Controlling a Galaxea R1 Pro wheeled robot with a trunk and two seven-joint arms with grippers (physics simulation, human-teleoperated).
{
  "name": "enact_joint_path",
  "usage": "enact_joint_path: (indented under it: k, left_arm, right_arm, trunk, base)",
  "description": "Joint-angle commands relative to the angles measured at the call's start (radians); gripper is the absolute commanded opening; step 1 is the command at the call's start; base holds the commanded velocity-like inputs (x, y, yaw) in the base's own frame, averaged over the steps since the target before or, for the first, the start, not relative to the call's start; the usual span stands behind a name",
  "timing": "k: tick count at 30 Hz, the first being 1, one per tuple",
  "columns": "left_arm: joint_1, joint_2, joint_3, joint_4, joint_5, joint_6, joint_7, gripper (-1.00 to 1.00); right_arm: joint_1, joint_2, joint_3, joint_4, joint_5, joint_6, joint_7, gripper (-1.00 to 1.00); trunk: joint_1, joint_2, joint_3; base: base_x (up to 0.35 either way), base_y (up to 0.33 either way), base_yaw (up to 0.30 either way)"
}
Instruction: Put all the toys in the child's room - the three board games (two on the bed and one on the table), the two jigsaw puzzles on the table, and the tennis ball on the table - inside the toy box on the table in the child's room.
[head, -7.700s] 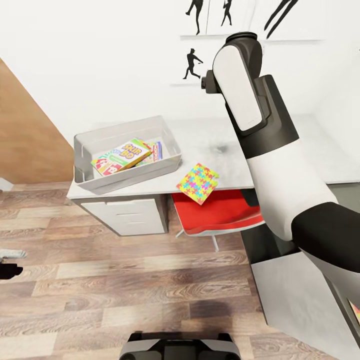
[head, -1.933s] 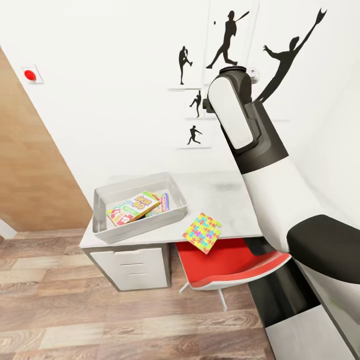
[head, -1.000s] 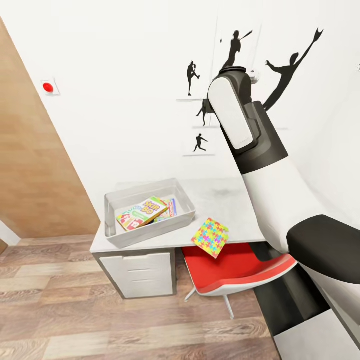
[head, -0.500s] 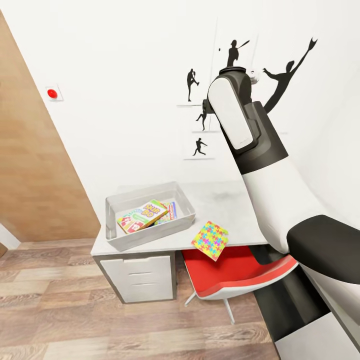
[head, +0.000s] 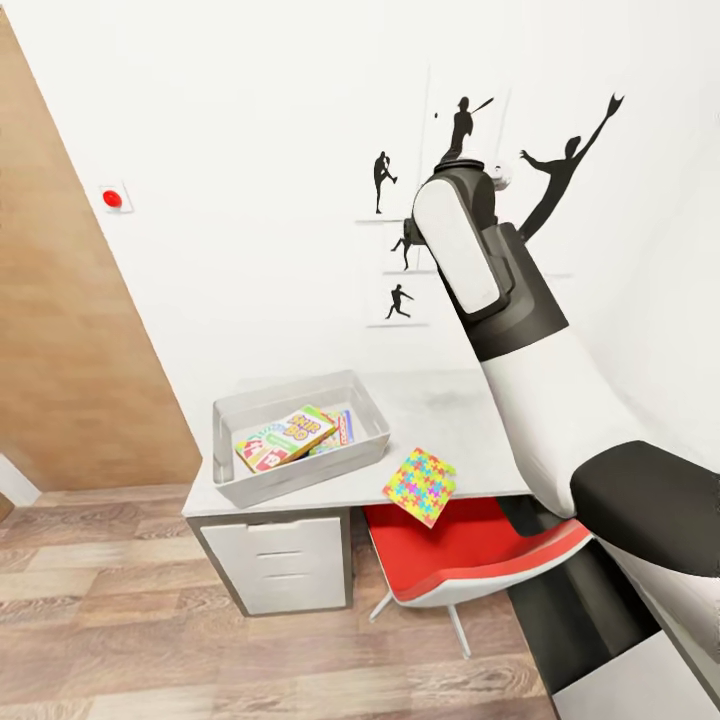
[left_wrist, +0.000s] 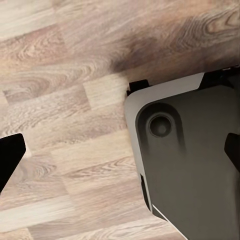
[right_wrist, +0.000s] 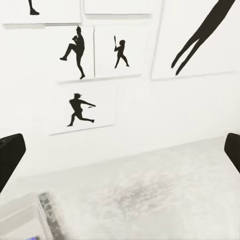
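The right gripper (right_wrist: 120, 150) was seen in its wrist view with its two dark fingertips (right_wrist: 10, 155) spread wide at the frame's edges and nothing held between them. It was aimed at the table (right_wrist: 165, 185) and the baseball silhouette pictures (right_wrist: 80, 112) on the wall. The left gripper (left_wrist: 120, 155) was likewise seen spread apart and empty, over the wood-plank floor (left_wrist: 60, 100) and the robot's grey base (left_wrist: 190, 165).

In the head view the raised right arm (head: 520, 330) covered part of the table's far side (its gripper lay out of sight behind the elbow). The toy box (head: 298, 437) stood on the table (head: 440, 410) at its left end. Inside it the Skip-Bo game (head: 285, 438) lay on top, with a second game's edge (head: 343, 428) partly hidden under it; a third could not be made out. One jigsaw puzzle (head: 420, 485) lay at the table's front edge, overhanging the red chair (head: 470, 555). The second puzzle and the ball could not be told.

Against the picture from half a second before, the whole view had shifted slightly, the wall pictures sitting lower; the box and puzzle were left unmoved on the table.
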Motion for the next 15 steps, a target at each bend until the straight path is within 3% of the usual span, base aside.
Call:
enact_joint_path:
  k: [1, 15]
  left_arm:
    - [-0.001, 0.0, -0.006, 0.001, 0.004, -0.004, -0.003, 1.0]
    - [0.001, 0.0, -0.006, 0.001, 0.005, -0.004, -0.003, 1.0]
  right_arm:
    - [0.006, 0.0, 0.001, 0.003, -0.01, 0.006, -0.01, 1.0]
    - [0.059, -0.005, -0.006, 0.236, -0.013, -0.024, 0.003, 1.0]
  trunk:
    - [0.001, -0.002, 0.0]
    - [0.001, -0.002, 0.023]
  base:
    - [0.0, 0.0, 0.0]
    - [0.0, 0.0, 0.0]
